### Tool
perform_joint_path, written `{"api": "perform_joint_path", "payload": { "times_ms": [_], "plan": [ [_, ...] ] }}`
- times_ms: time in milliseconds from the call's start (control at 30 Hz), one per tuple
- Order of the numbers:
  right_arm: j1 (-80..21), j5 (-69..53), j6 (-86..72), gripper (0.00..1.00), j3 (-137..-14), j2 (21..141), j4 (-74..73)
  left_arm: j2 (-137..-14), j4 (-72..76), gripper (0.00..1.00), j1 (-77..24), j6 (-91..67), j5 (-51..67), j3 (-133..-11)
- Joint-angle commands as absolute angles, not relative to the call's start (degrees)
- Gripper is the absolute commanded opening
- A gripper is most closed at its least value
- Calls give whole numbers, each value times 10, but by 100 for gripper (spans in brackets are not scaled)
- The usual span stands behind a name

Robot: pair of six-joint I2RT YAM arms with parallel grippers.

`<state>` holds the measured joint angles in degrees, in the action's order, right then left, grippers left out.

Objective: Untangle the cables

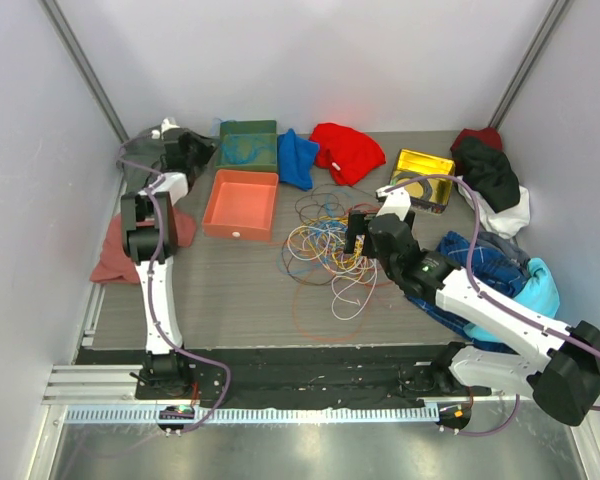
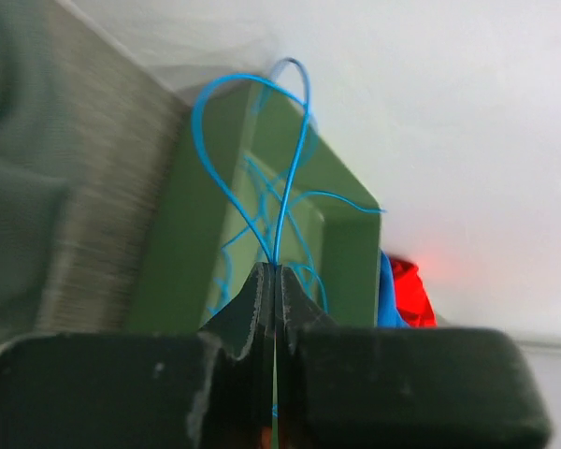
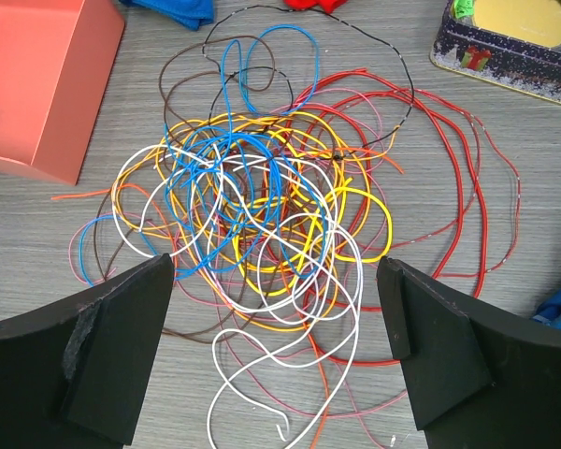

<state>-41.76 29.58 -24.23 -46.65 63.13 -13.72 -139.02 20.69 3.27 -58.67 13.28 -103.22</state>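
Note:
The cables (image 1: 325, 245) lie as a tangle of blue, yellow, orange, red, white and dark brown loops in the middle of the table. In the right wrist view the tangle (image 3: 262, 196) sits just ahead of and between my fingers. My right gripper (image 3: 275, 267) is open and empty, hovering over the tangle's right edge. My left gripper (image 2: 275, 271) is shut on a thin blue cable (image 2: 294, 159) that loops up over a green box (image 2: 187, 253). In the top view that gripper (image 1: 198, 150) is at the box's left side (image 1: 247, 130), and more blue cable lies inside.
A salmon tray (image 1: 242, 203) stands left of the tangle. Blue cloth (image 1: 297, 157) and red cloth (image 1: 347, 150) lie at the back. A yellow tin (image 1: 423, 178), dark clothes (image 1: 490, 175) and blue jeans (image 1: 480, 260) are on the right. A reddish cloth (image 1: 115, 255) lies far left.

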Motion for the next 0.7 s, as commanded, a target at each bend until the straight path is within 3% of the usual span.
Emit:
{"api": "perform_joint_path", "payload": {
  "times_ms": [0,400,500,533,667],
  "plan": [
    [-415,295,-252,100,-470,620,-116,-1358,171,0,5,-513,139,-1081],
    [-416,295,-253,100,-460,599,-116,-1381,42,1,-69,-432,115,-1169],
    [-415,296,-252,100,-458,594,-117,-1361,39,19,-68,-428,99,-1158],
    [-414,296,-252,100,-457,592,-116,-1354,37,34,-68,-424,94,-1156],
    [-414,293,-254,100,-455,590,-116,-1315,17,56,-68,-399,69,-1164]
  ]
}}
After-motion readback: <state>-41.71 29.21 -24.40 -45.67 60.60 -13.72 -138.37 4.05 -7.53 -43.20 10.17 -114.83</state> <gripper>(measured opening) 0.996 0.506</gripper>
